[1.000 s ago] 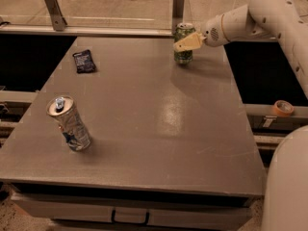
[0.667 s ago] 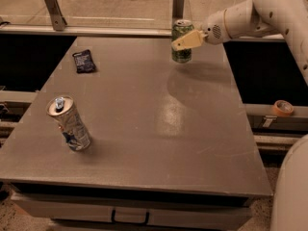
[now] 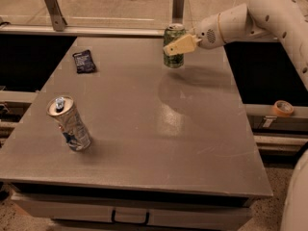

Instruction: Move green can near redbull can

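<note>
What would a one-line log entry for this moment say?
gripper: closed on green can, at far edge of table | redbull can: front-left | cans: far apart | move: not done

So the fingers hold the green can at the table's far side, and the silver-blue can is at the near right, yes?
Not quite. The camera view shows the silver-blue can at the near left, not right. The gripper does hold the green can in its fingers at the table's far side.

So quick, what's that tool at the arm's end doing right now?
Tool: closed on the green can, over the far side of the table.
</note>
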Controlling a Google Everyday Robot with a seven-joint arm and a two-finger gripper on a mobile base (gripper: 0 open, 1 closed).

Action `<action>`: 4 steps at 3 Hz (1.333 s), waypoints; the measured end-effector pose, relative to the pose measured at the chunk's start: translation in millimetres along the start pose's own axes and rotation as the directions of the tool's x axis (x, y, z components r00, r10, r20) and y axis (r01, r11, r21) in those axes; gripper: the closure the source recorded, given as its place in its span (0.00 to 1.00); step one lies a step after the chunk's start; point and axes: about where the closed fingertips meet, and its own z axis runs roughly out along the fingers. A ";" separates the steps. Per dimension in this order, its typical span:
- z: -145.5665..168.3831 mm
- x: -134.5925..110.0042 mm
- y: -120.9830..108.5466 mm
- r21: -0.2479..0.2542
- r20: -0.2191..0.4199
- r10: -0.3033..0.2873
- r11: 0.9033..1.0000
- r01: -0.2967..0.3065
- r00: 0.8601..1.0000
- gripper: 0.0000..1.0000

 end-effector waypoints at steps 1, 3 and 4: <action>13.7 -17.3 70.9 -0.133 0.062 -0.061 0.989 0.069 0.996 1.00; 28.3 -17.7 89.7 -0.180 0.067 -0.069 0.981 0.080 0.995 1.00; 38.1 -20.9 118.7 -0.233 0.083 -0.093 0.966 0.110 0.992 1.00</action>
